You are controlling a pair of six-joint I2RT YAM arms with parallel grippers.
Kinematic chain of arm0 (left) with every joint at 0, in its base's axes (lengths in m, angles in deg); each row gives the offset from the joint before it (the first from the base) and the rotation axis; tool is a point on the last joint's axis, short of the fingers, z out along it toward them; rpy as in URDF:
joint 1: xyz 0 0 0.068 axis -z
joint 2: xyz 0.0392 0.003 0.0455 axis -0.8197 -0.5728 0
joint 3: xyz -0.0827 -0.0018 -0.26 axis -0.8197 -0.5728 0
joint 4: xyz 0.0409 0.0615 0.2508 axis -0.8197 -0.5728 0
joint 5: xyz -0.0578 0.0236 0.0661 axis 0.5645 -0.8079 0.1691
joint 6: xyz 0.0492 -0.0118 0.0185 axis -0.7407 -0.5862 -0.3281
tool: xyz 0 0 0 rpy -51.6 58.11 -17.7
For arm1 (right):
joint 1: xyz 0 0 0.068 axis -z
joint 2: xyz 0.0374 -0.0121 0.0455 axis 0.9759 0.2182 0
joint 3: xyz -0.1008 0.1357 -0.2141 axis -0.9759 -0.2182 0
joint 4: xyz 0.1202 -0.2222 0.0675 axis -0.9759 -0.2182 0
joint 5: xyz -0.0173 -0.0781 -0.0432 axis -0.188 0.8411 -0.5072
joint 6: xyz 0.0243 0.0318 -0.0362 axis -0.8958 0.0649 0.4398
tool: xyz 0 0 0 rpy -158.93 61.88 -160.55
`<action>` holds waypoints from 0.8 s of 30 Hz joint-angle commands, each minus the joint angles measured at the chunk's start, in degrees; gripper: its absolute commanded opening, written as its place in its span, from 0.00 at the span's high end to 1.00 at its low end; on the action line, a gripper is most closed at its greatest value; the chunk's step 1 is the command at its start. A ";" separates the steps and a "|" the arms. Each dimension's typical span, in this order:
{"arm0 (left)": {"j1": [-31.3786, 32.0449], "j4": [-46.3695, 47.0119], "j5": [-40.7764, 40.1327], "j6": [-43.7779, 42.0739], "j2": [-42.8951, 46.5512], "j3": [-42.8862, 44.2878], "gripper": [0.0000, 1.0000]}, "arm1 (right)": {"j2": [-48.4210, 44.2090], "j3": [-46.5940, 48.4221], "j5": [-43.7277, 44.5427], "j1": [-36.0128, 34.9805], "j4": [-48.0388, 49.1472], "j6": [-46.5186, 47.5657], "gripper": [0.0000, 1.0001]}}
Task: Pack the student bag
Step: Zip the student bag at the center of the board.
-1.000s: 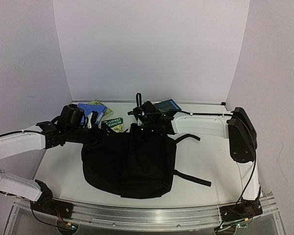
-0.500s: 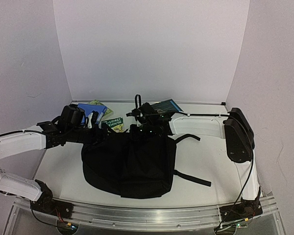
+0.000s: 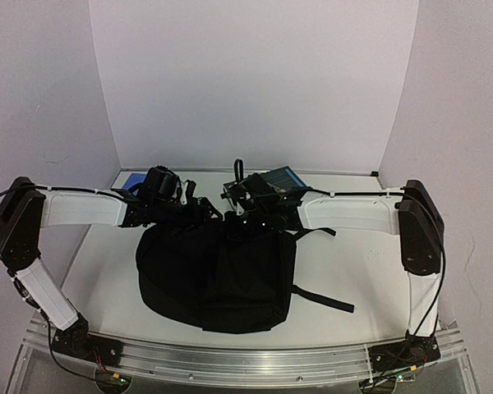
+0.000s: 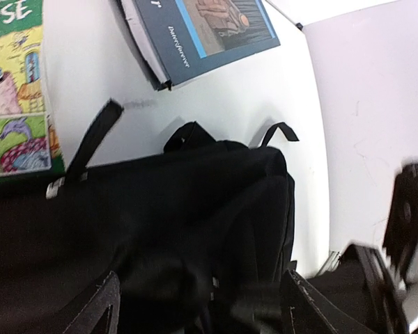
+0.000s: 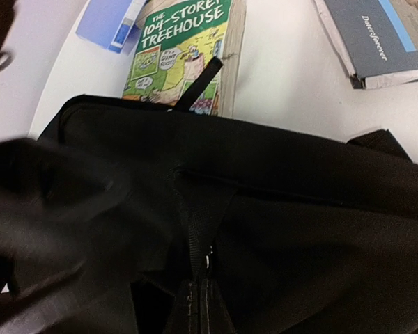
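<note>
My right gripper (image 3: 244, 217) is closed tight at the far top edge of the student bag (image 3: 218, 275). A thin black webbing tab (image 5: 195, 229) runs straight into it, so I judge I am pinching that tab. My left gripper (image 4: 198, 303) hangs just left of it over the same edge, fingers (image 4: 97, 309) spread wide, gripping nothing. The bag is soft, limp cloth. It should sag and fold rather than lift stiffly, so I would take it by the webbing or the opening's hem. It lies flat in the middle of the table (image 3: 345, 263). Beyond it, on the far side, lie a green treehouse book (image 5: 184, 49) and a dark-blue book (image 5: 383, 35).
</note>
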 commanded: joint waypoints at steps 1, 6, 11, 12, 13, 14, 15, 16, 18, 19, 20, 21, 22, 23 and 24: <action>-0.41 6.13 3.04 -0.26 -4.36 4.65 0.24 | -5.37 -2.88 -0.11 -1.72 3.02 -1.99 1.00; -0.41 10.38 4.69 1.51 -9.11 5.18 0.26 | -6.22 -5.06 -0.10 -2.25 4.35 -3.43 1.00; -0.66 11.78 3.44 1.67 -11.80 4.85 0.26 | -6.62 -6.64 -0.11 -2.86 5.21 -4.88 1.00; -0.69 12.07 3.29 1.59 -12.29 4.72 0.26 | -6.54 -7.04 -0.23 -2.99 5.39 -5.21 1.00; -0.76 12.28 3.26 1.59 -12.85 4.63 0.26 | -6.38 -7.36 -0.35 -3.13 5.55 -5.51 1.00; -0.84 12.41 3.30 1.66 -13.50 4.55 0.26 | -6.21 -7.58 -0.37 -3.25 5.65 -5.83 1.00; -0.91 12.62 3.39 1.74 -14.21 4.45 0.26 | -6.03 -7.87 -0.39 -3.46 5.73 -6.15 1.00; -0.99 12.97 3.48 1.85 -14.90 4.27 0.26 | -5.94 -8.23 -0.38 -3.74 5.84 -6.51 1.00; -1.14 14.13 3.73 2.46 -16.22 3.69 0.26 | -5.92 -8.84 -0.23 -4.17 6.13 -7.38 1.00; -1.25 14.76 4.02 2.77 -16.90 3.49 0.26 | -5.92 -9.23 0.08 -4.29 6.24 -7.82 1.00; -1.36 15.43 4.30 3.11 -17.53 3.30 0.26 | -5.92 -9.81 0.63 -4.42 6.30 -8.50 1.00; -1.45 16.19 4.58 3.44 -18.21 3.08 0.26 | -5.86 -10.49 1.06 -4.48 6.34 -9.28 1.00; -1.52 16.86 4.86 3.69 -18.89 2.86 0.26 | -5.74 -11.10 1.28 -4.47 6.35 -9.91 1.00; -1.60 17.58 5.10 3.97 -19.42 2.69 0.26 | -5.59 -11.56 1.24 -4.47 6.35 -10.52 1.00; -1.61 18.04 5.20 4.19 -19.94 2.55 0.26 | -5.44 -12.21 0.95 -4.55 6.49 -11.04 1.00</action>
